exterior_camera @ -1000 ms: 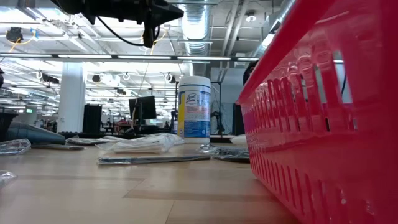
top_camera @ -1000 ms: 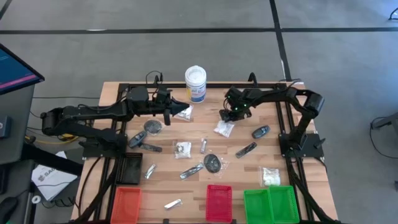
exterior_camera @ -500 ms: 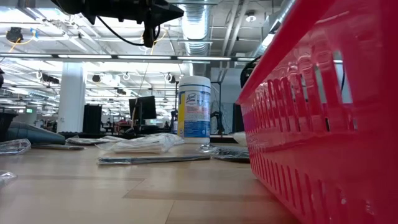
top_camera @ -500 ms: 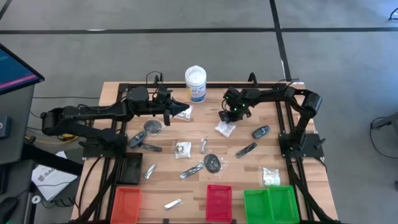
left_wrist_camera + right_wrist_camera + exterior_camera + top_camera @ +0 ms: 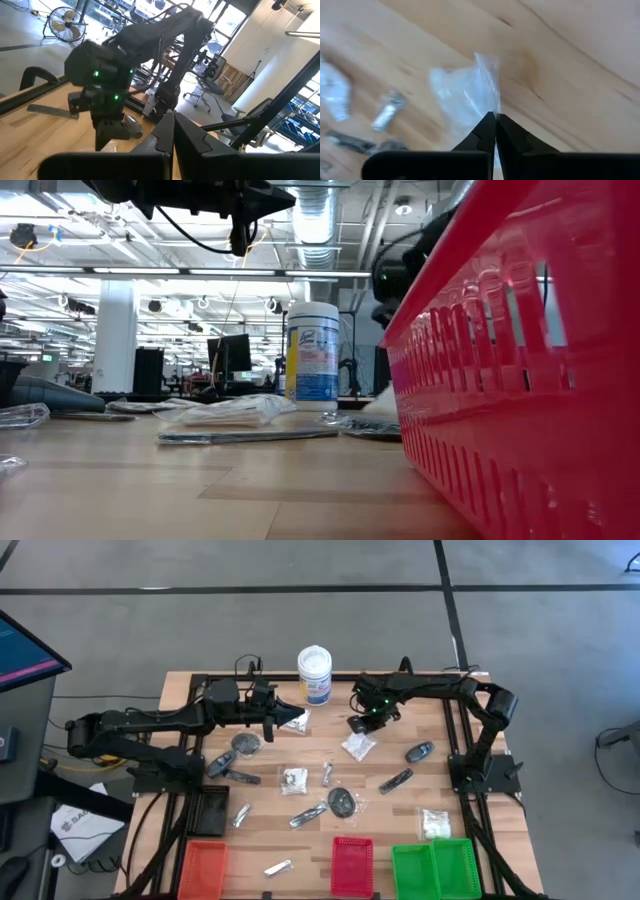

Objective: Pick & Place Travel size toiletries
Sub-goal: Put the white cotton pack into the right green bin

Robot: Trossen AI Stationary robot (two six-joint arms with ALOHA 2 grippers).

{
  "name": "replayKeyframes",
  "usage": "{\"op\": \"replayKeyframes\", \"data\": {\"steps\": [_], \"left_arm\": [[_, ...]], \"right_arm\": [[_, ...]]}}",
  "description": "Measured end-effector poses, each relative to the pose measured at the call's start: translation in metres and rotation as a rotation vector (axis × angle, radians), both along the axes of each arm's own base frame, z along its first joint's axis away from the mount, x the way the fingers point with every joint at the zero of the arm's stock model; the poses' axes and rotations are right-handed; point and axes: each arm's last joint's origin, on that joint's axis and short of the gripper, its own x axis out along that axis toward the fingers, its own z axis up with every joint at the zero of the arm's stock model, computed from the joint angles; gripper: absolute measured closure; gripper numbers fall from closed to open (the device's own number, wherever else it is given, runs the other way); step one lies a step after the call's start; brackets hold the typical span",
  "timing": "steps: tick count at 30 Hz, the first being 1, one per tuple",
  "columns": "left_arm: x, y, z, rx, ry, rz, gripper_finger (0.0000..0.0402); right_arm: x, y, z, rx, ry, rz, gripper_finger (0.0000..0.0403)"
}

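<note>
In the right wrist view the right gripper [image 5: 495, 120] has its fingertips pressed together on the edge of a clear packet with white contents [image 5: 465, 100], which hangs just beyond and below the tips above the wooden table [image 5: 580, 65], a pinch the high view leaves too small to make out. From above, that packet [image 5: 357, 746] sits directly under the right gripper [image 5: 366, 723]. Farther across, the left gripper [image 5: 270, 723] has its fingers closed beside another white packet [image 5: 297, 720] near the white wipes tub [image 5: 314, 674].
</note>
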Motion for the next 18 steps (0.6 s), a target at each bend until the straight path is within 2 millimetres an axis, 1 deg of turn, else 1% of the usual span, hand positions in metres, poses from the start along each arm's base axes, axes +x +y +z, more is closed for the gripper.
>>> {"op": "replayKeyframes", "data": {"steps": [8,13,18], "left_arm": [[0.000,0.000,0.000,0.000,0.000,0.000,0.0399],[0.000,0.000,0.000,0.000,0.000,0.002,0.0399],[0.000,0.000,0.000,0.000,0.000,0.002,0.0399]], "right_arm": [[0.024,-0.004,0.057,-0.100,-0.106,0.051,0.0402],[0.033,-0.007,0.094,-0.168,-0.165,0.064,0.0402],[0.040,-0.004,0.125,-0.223,-0.238,0.072,0.0402]]}}
